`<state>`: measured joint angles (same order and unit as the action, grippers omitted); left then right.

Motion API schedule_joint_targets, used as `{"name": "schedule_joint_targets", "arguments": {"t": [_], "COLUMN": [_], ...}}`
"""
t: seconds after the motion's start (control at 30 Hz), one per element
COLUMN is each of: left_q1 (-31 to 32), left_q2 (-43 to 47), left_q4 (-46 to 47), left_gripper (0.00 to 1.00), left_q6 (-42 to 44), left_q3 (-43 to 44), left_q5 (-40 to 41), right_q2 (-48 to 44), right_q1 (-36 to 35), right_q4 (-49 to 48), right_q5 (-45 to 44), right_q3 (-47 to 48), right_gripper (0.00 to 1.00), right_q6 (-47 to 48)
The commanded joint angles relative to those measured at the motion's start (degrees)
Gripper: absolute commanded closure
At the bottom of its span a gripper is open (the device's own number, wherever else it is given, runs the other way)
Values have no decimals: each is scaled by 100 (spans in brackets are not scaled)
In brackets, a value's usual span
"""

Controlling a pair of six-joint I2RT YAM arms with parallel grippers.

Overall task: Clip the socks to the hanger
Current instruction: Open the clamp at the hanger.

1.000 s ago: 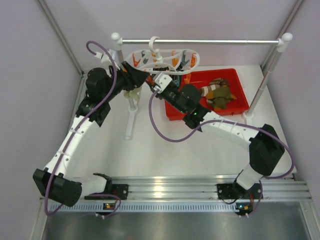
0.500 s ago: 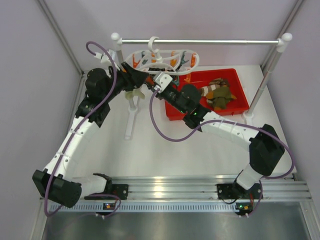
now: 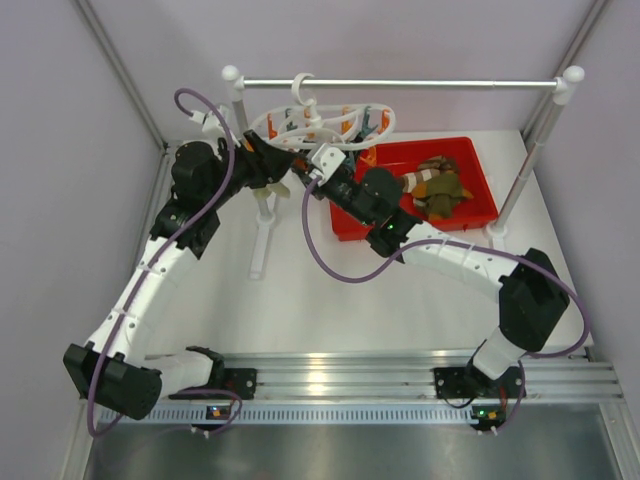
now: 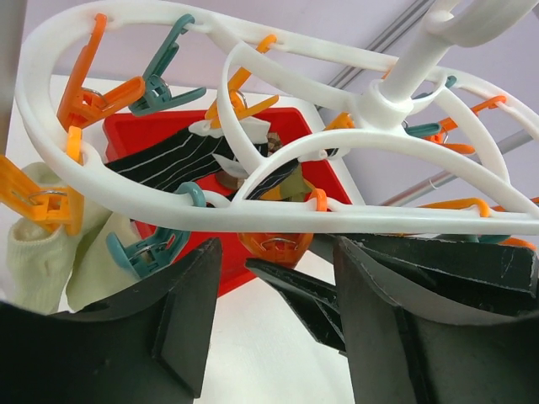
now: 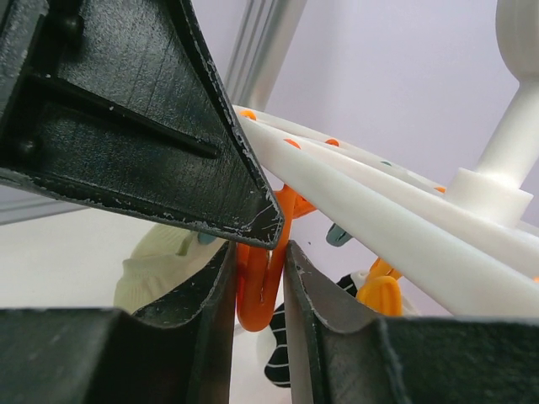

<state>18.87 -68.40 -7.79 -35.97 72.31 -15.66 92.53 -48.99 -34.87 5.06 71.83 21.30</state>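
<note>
The white hanger (image 3: 320, 122) hangs by its hook from the silver rail. From below, in the left wrist view, its ring (image 4: 354, 143) carries orange and teal clips. A pale cream sock (image 4: 46, 257) and a black striped sock (image 4: 181, 160) hang from clips. My right gripper (image 5: 259, 252) is shut on an orange clip (image 5: 263, 290) under the ring; it also shows in the top view (image 3: 318, 168). My left gripper (image 4: 274, 282) is open and empty, its jaws either side of that clip and of a right finger. Brown and olive socks (image 3: 437, 185) lie in the red bin (image 3: 480, 175).
The silver rail (image 3: 420, 83) rests on white-capped posts at back left (image 3: 232, 75) and back right (image 3: 573, 75). A white post stand (image 3: 262, 240) stands on the table below the hanger. Grey walls close in on both sides.
The hanger ring has tilted and swung a little to the left. My left gripper has shifted slightly with it. The right gripper stays at the orange clip.
</note>
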Motion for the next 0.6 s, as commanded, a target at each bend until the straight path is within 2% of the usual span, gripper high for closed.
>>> {"name": "schedule_joint_targets", "arguments": {"t": [0.0,0.57], "left_q1": [29,20], "left_q2": [134,-156], "left_q4": [173,735], "left_gripper": [39,43], "left_q6": [46,-543], "left_q3": [2,99], "left_q5": [27,-78], "right_q2": [-68,-139], "right_q1": [-111,-93], "right_q4": [-20,-230], "right_q5": [355,636], "right_q3": [226,120], "right_gripper": [100,100], "right_q6": [-126,-328]}}
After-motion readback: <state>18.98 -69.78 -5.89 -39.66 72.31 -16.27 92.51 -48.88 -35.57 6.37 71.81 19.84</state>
